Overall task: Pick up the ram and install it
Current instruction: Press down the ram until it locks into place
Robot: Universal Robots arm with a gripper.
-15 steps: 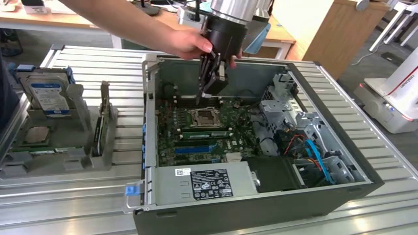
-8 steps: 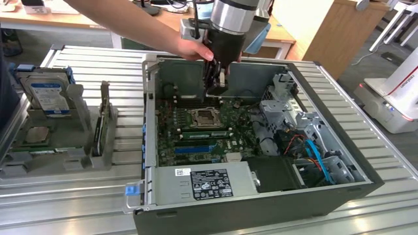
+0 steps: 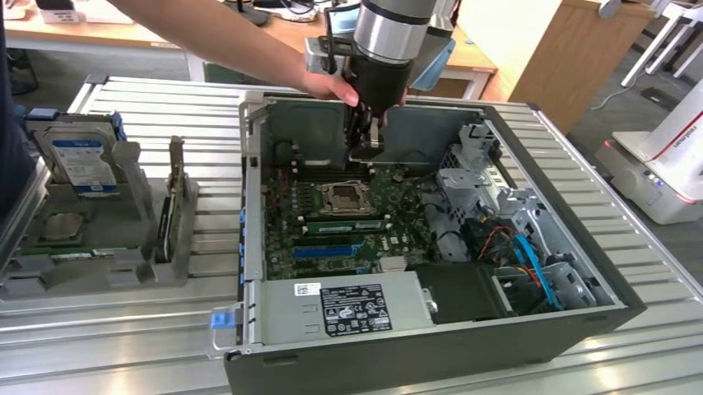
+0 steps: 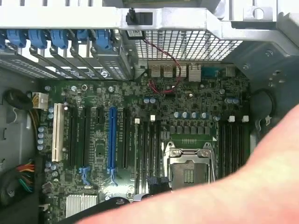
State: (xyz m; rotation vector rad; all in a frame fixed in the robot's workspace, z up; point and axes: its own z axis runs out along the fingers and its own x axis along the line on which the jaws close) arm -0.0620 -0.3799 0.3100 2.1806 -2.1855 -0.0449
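A person's hand [image 3: 329,85] covered the arm's wrist above the computer case [image 3: 571,329], and the arm's body hid part of the case's back wall. Close to the wrist camera, the hand [image 4: 233,191] blurred, concealing the motherboard [image 4: 140,135] corner beside the processor socket [image 4: 189,168].

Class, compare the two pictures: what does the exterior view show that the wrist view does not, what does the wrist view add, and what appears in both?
Exterior view alone: the hard drive in a grey holder beside the computer case, the power supply, and the gripper lowered inside the case.

Wrist view alone: blue clips, a red wire, and a white slot.

Both: the processor socket, the green board, and a person's hand.
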